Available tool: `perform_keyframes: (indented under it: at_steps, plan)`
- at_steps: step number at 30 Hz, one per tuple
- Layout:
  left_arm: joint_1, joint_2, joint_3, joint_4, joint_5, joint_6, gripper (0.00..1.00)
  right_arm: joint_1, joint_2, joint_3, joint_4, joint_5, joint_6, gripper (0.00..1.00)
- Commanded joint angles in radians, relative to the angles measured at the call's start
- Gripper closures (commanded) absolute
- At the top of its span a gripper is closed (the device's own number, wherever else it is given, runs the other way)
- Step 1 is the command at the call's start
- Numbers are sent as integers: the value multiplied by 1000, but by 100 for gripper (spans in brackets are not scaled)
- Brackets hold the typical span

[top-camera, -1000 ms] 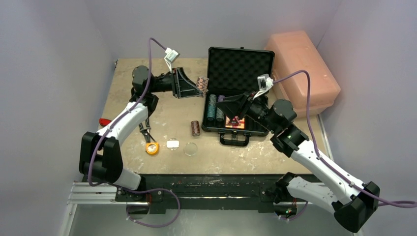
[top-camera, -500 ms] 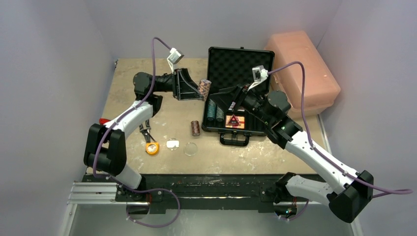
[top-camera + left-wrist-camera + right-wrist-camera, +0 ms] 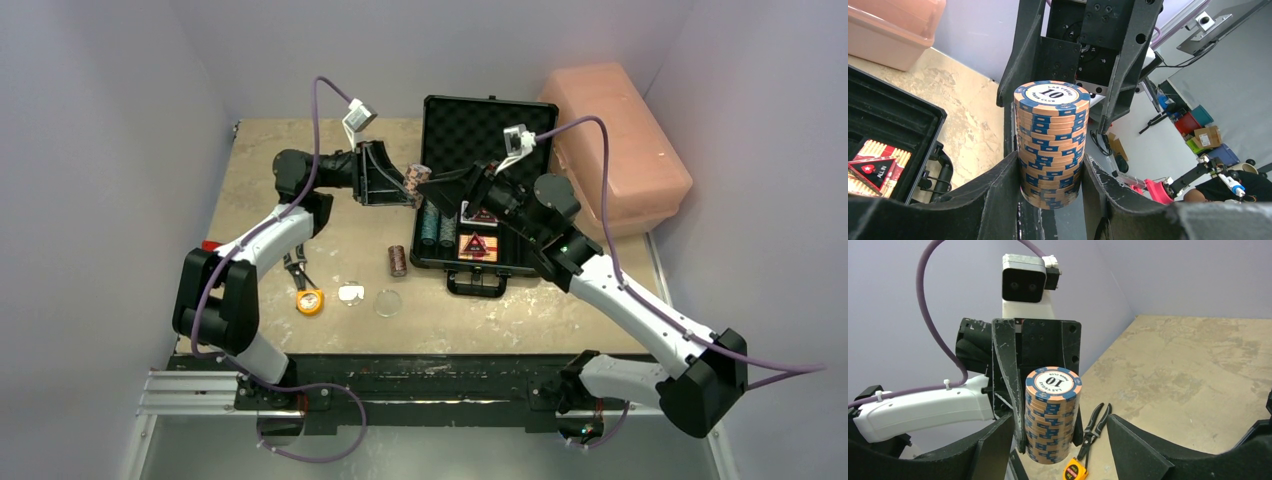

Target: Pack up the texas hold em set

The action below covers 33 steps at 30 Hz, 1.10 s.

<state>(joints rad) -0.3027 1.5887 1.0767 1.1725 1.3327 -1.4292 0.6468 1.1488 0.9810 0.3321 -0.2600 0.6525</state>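
Note:
My left gripper (image 3: 413, 186) is shut on a stack of orange-and-blue poker chips (image 3: 417, 179), held in the air just left of the open black briefcase (image 3: 490, 135). In the left wrist view the chip stack (image 3: 1050, 140) is pinched between my fingers. My right gripper (image 3: 436, 191) is open and faces the stack. In the right wrist view the chip stack (image 3: 1052, 415) stands between its spread fingers, touching neither. Teal chips (image 3: 431, 222), purple chips (image 3: 448, 226) and a card deck (image 3: 477, 246) lie in the case. A brown chip stack (image 3: 398, 260), a white disc (image 3: 351, 293) and a clear disc (image 3: 387, 302) lie on the table.
A big pink plastic box (image 3: 620, 140) stands right of the briefcase. An orange tape measure (image 3: 310, 301) and pliers (image 3: 294, 268) lie at the front left; both show in the right wrist view below the stack. A red object (image 3: 212, 246) sits at the table's left edge.
My right gripper has moved slightly left and back to the chip stack. My left gripper has edged toward the front with the stack.

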Motion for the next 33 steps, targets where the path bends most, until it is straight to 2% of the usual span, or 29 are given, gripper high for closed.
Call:
perform_keyframes:
  at_steps: [1, 21, 28, 33]
  plan:
    - [-4, -10, 17, 90, -23, -4, 100, -1, 7, 64, 76, -34, 23, 28]
    - [-3, 14, 26, 70, -26, 1, 100, 53, 84, 113, 48, 38, 19, 36]
    - [-3, 15, 28, 68, -26, 4, 100, 59, 96, 122, 19, 76, 16, 43]
    - [-3, 15, 28, 42, -26, 22, 100, 67, 104, 123, 1, 95, 9, 44]
